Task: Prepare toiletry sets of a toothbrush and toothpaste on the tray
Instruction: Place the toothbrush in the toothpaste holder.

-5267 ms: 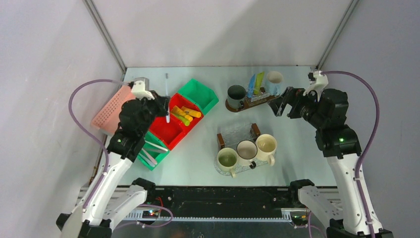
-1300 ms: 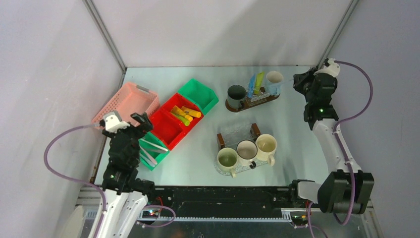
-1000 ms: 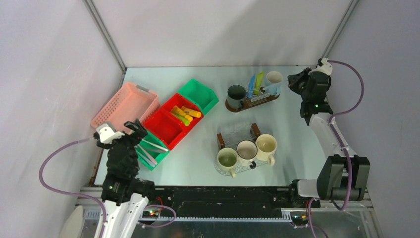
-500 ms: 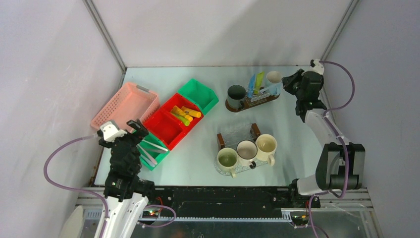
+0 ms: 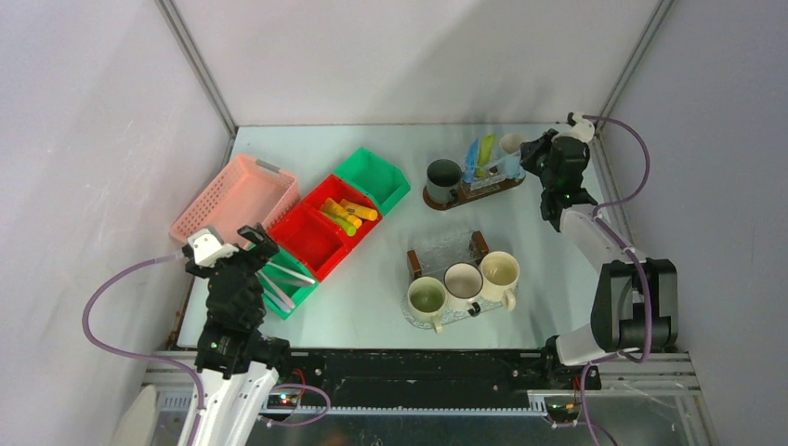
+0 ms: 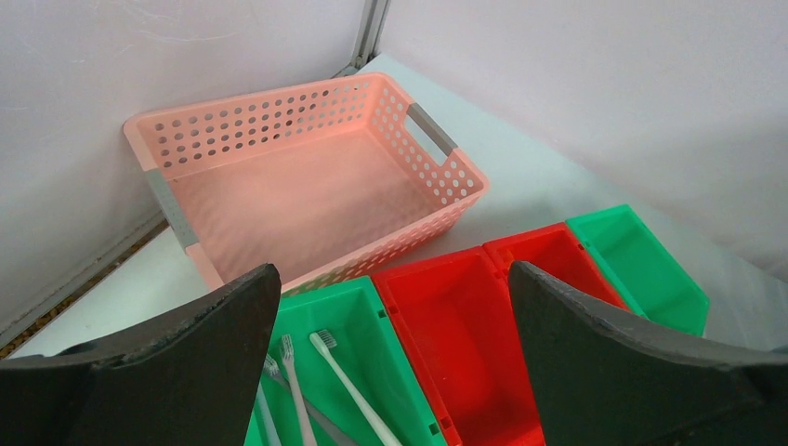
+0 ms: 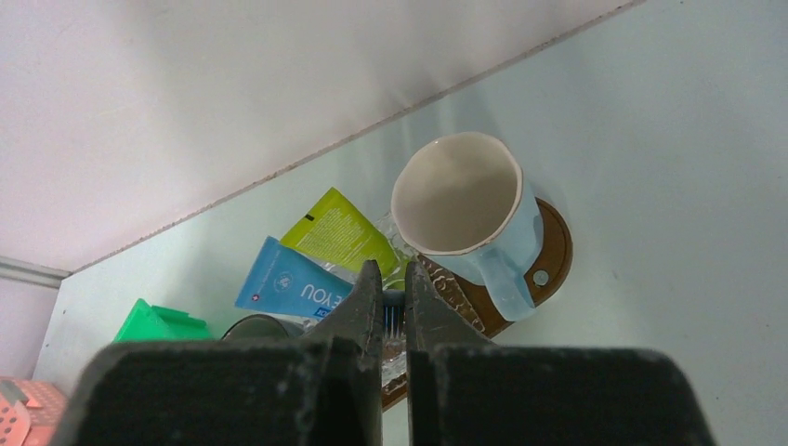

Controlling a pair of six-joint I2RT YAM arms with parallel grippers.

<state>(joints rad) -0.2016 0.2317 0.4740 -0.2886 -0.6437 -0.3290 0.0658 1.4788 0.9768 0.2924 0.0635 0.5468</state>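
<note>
Mugs on two trays, tubes and brushes in the bins

On the far brown oval tray point(image 7: 554, 243) I see a dark ceramic mug point(image 5: 444, 175) and a pale blue mug point(image 7: 465, 200), both upright, with a blue tube point(image 7: 290, 283) and a yellow-green tube point(image 7: 336, 232) propped between them. The near clear tray point(image 5: 446, 245) bears three cream and white mugs point(image 5: 462, 281) in a row. Yellow, orange and green tubes point(image 5: 346, 216) lie in the farther red bin point(image 5: 327, 186), and slim pale toothbrushes point(image 6: 346, 388) lie in the near green bin point(image 6: 401, 372).

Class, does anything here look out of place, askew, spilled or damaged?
Nothing spilled or damaged. Only oddity: the blue tube and green tube on the far tray lean askew between the dark mug and pale blue mug.
</note>
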